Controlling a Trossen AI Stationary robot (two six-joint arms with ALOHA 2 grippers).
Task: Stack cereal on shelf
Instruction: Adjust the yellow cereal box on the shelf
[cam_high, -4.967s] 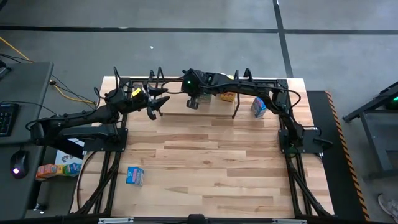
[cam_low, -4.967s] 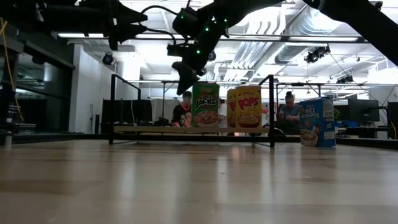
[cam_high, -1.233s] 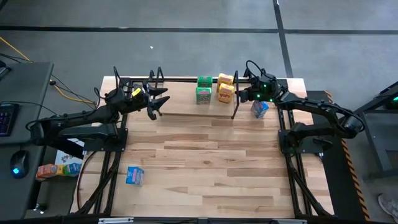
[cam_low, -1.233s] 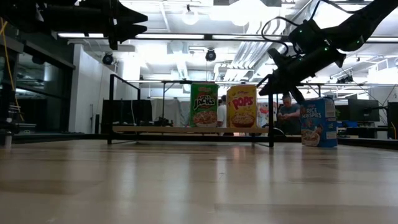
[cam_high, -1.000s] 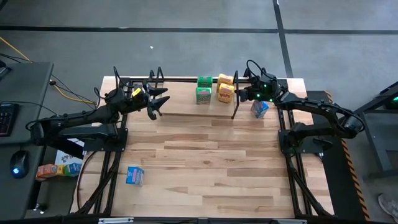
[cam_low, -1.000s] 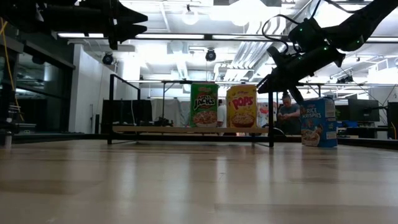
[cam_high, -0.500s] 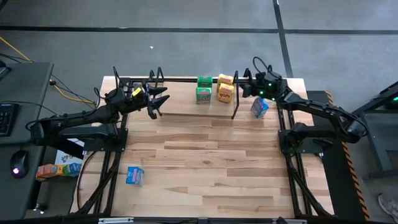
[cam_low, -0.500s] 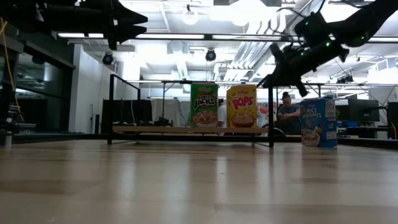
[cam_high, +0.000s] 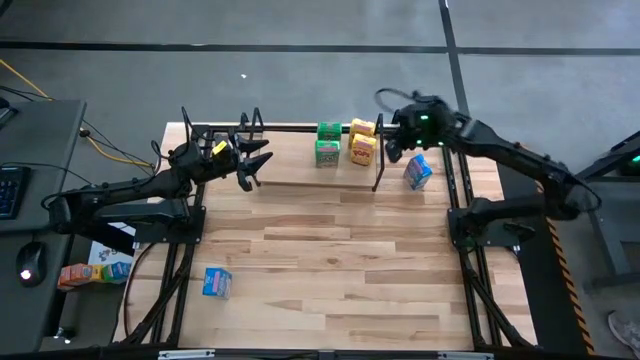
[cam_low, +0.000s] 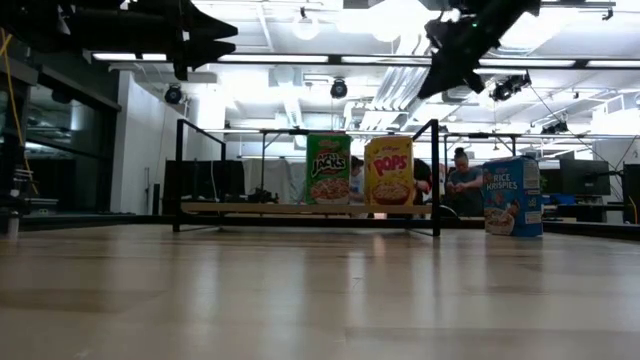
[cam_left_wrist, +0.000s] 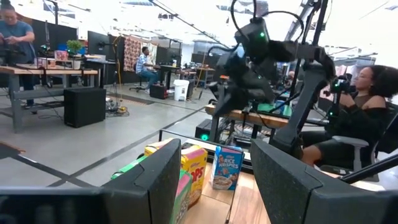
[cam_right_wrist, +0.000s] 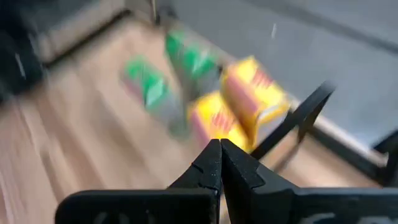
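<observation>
Two green cereal boxes (cam_high: 327, 144) and two yellow ones (cam_high: 362, 142) stand upright on the shelf (cam_high: 300, 172), a pale plank between black wire uprights. A blue box (cam_high: 417, 172) stands on the table just right of the shelf, and another blue box (cam_high: 217, 283) lies near the front left. My right gripper (cam_high: 393, 150) is shut and empty, high above the shelf's right upright, slanting down toward the yellow boxes (cam_right_wrist: 249, 93). My left gripper (cam_high: 252, 160) hangs open and empty above the shelf's left end, pointing level along the row of boxes (cam_left_wrist: 193, 165).
The shelf's black wire uprights (cam_low: 437, 175) rise at both ends of the plank. The table's black frame (cam_high: 455, 215) runs along its edges. A few coloured boxes (cam_high: 95, 270) lie off the table at the left. People sit at desks (cam_low: 463, 180) in the room behind.
My right gripper has risen from low over the green boxes to well above the shelf's right upright. It moved well to the right, rolled about its own axis and stayed shut. The front yellow box has shifted a little to the left.
</observation>
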